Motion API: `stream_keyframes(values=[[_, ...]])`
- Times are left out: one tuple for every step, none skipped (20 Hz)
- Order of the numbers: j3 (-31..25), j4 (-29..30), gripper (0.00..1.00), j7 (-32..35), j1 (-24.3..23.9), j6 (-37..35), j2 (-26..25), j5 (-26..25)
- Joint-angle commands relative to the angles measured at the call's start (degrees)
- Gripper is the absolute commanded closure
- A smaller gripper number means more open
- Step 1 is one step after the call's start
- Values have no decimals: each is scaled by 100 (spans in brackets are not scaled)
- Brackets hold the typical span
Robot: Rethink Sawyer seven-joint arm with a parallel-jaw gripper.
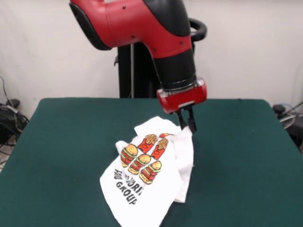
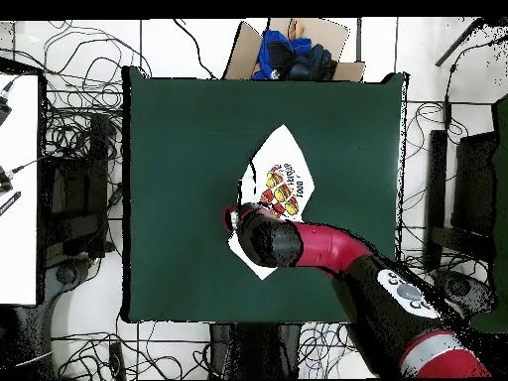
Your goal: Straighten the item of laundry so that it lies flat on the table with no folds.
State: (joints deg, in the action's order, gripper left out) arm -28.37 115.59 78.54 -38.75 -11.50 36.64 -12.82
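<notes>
One T-shirt (image 1: 147, 182) crumpled on table (image 1: 61, 142), print up, long axis diagonal; gripper (image 1: 187, 126) pinching its far edge.

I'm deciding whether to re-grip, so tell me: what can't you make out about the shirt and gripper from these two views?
- Gripper: the fingertips meet the shirt edge in the front view; whether they pinch cloth is unclear. Overhead, the arm covers them.
- Shirt's near hem: cut off by the front view's bottom edge.
- Sleeves: lost in the folds in both views.
- Printed lettering: partly folded under, too small overhead.

One camera faces the table (image 1: 57, 142); another looks straight down.
</notes>
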Motion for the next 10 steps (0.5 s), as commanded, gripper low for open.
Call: stream_keyframes(values=[[-378, 370, 100, 986, -49, 138, 105, 111], [-306, 381, 100, 929, -46, 150, 51, 32], [-252, 383, 100, 898, -36, 170, 11, -16], [-90, 361, 100, 840, 37, 153, -67, -113], [-9, 340, 100, 806, 73, 144, -114, -163], [114, 312, 100, 777, 140, 164, -184, -241], [238, 284, 100, 747, 206, 183, -255, -320], [351, 239, 100, 730, 267, 256, -353, -408], [464, 194, 100, 712, 329, 328, -451, -497], [611, 100, 100, 689, 411, 474, -611, -631]])
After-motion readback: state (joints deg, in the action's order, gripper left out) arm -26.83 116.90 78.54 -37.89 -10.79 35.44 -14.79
